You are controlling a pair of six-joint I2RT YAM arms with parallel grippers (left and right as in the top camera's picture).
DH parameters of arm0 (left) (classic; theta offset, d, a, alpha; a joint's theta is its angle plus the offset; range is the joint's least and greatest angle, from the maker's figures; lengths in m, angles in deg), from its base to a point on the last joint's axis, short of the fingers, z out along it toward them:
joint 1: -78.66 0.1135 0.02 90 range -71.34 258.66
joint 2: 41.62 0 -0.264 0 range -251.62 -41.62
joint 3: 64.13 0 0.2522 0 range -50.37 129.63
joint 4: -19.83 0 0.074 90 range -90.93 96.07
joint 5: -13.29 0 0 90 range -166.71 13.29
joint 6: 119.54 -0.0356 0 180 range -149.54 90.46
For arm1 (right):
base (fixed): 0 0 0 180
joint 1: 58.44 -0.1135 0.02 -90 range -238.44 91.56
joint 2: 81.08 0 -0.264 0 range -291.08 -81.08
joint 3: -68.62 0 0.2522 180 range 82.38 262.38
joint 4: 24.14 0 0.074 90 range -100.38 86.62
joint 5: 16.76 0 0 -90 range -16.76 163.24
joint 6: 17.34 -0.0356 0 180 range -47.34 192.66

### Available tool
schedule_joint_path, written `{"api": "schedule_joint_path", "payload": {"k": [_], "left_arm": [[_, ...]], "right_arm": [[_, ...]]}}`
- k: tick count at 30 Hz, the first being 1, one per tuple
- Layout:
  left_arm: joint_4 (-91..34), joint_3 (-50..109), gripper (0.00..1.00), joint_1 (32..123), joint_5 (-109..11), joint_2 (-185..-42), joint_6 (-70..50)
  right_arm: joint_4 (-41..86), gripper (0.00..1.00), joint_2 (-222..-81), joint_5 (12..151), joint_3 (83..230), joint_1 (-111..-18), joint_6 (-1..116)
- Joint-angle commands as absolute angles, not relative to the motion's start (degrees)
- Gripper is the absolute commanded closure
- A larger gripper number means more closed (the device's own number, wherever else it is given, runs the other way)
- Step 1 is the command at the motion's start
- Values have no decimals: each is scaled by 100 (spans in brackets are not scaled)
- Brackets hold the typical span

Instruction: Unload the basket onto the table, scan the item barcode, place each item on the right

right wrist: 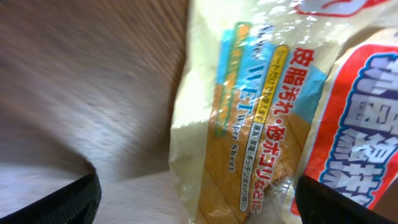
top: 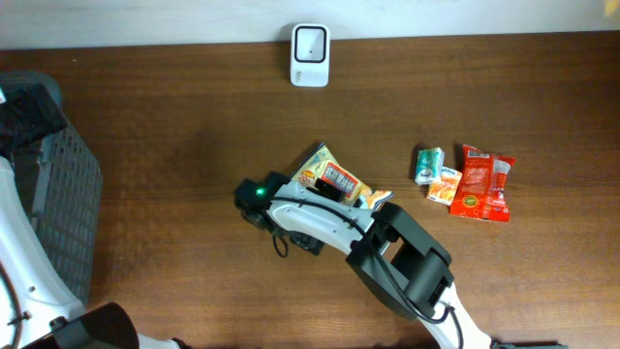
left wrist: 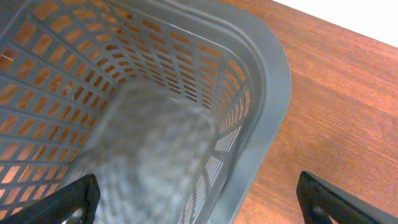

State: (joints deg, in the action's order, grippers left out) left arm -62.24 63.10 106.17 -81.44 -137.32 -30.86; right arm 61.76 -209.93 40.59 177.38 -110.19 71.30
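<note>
A yellow see-through packet point(top: 318, 167) with Japanese print lies on the wooden table near the middle, and a red-and-white label is printed on it. In the right wrist view the yellow packet point(right wrist: 249, 130) covers only the right part of the space between the two fingertips. My right gripper point(right wrist: 198, 199) stands open just above it, jaws wide apart and gripping nothing. The red-and-white label point(right wrist: 364, 124) shows at the right edge. The white scanner point(top: 310, 42) sits at the table's far edge. My left gripper point(left wrist: 199, 199) hangs open over the grey basket point(left wrist: 267, 81), holding nothing.
A small green pack point(top: 427, 165), an orange pack point(top: 446, 184) and a red bag point(top: 484, 182) lie together at the right. The grey slatted basket point(top: 58, 194) stands at the left edge. My right arm point(top: 407, 257) stretches in from the front.
</note>
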Motion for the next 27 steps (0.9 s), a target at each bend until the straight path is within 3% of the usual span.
{"api": "schedule_joint_path", "payload": {"k": [1, 12, 18, 27], "left_arm": [[-6222, 6308, 1, 10632, -8146, -13712, -3173], [-6222, 6308, 1, 10632, -8146, -13712, -3173], [-6222, 6310, 1, 10632, -8148, -13712, -3173], [-6222, 6310, 1, 10632, -8146, -13712, -3173]], "right_arm": [[6134, 1, -20897, 3649, 17472, -10739, 7021], [5678, 1, -20816, 3828, 18304, -10525, 6594], [5859, 1, -20786, 5194, 18805, -10529, 6588], [5125, 1, -20895, 5699, 18805, -10477, 6507]]}}
